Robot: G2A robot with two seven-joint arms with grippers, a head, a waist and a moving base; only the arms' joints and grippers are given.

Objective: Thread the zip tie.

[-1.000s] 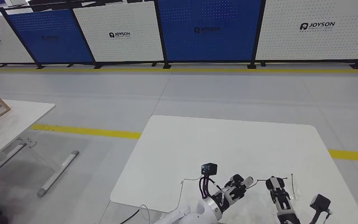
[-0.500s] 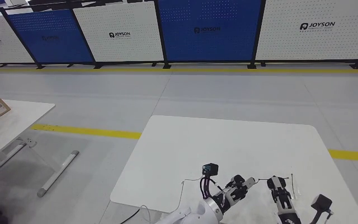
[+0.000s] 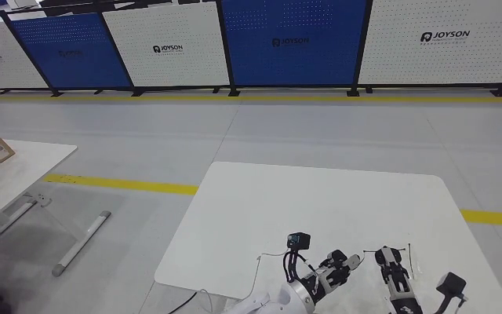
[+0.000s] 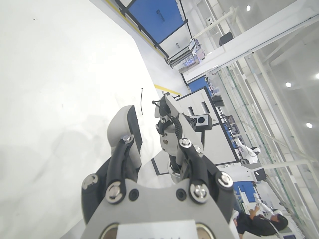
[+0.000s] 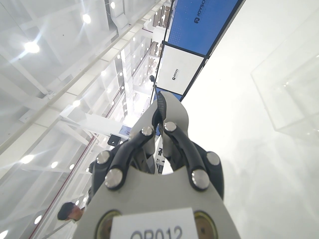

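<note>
My left gripper point(image 4: 153, 115) stands partly open with nothing between its fingers point(image 4: 129, 120), hovering just above the white table point(image 3: 314, 204). From the top camera I see it low at the near edge point(image 3: 349, 259), close beside the right gripper point(image 3: 383, 254) but not touching it. The right gripper point(image 5: 160, 100) is pressed fully together on a black zip tie point(image 5: 152, 82). The tie's small head pokes out past the fingertips, and the strap runs back between the pads, where I lose it. From the left wrist I see that same gripper point(image 4: 163, 103) just beyond my open fingers, with the tie's head point(image 4: 153, 102) at its tip. My own far finger overlaps its base, so I can't judge the gap between them. A second zip tie point(image 4: 141, 100) lies loose on the table near the right gripper, a thin dark line from above point(image 3: 409, 257). A clear box point(image 5: 286, 95) is cut off at the frame edge
</note>
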